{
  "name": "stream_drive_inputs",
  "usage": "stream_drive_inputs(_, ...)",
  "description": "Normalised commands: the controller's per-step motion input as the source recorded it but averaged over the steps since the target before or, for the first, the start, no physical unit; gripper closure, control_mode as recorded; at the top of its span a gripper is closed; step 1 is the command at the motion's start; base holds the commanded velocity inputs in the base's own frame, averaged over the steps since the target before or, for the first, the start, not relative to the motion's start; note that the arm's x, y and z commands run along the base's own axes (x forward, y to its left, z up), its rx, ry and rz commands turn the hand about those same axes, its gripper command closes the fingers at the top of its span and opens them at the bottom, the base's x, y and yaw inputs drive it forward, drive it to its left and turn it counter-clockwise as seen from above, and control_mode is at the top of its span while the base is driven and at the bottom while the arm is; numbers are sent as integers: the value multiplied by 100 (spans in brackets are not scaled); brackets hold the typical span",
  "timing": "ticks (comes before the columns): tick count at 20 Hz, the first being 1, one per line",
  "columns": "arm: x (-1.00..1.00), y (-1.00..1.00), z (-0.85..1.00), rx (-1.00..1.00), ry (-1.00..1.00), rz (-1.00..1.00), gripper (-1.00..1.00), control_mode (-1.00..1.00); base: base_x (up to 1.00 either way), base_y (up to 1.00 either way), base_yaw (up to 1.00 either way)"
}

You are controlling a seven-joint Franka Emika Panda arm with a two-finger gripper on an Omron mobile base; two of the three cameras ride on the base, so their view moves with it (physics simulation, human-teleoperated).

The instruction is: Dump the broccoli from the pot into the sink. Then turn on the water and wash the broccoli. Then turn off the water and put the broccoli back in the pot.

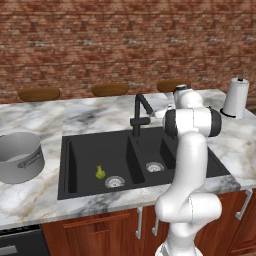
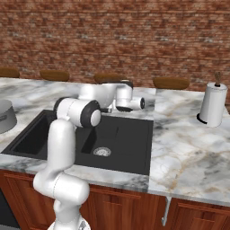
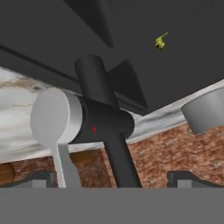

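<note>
The gripper (image 3: 112,183) is facing the black faucet (image 3: 103,124) with jaws apart; I judge it should catch the grey lever (image 3: 54,118) squarely and push gently. The broccoli (image 1: 100,172) is lying in the sink (image 1: 70,170) at 9 o'clock of the drain (image 1: 114,182), the pot (image 1: 20,157) sitting on the marble counter (image 1: 30,200) below a brick wall (image 1: 125,40).

No legible text or labels anywhere
</note>
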Motion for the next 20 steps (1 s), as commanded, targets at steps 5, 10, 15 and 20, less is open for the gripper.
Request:
stream_drive_inputs(5,22,0,-28,0,2,0,-100,-100,0,0,0)
stream_drive_inputs(10,25,0,-1,1,3,0,-100,-100,0,0,0)
stream_drive_inputs(15,27,0,0,3,6,0,-100,-100,0,0,0)
stream_drive_inputs(20,22,0,-18,0,9,0,-100,-100,0,0,0)
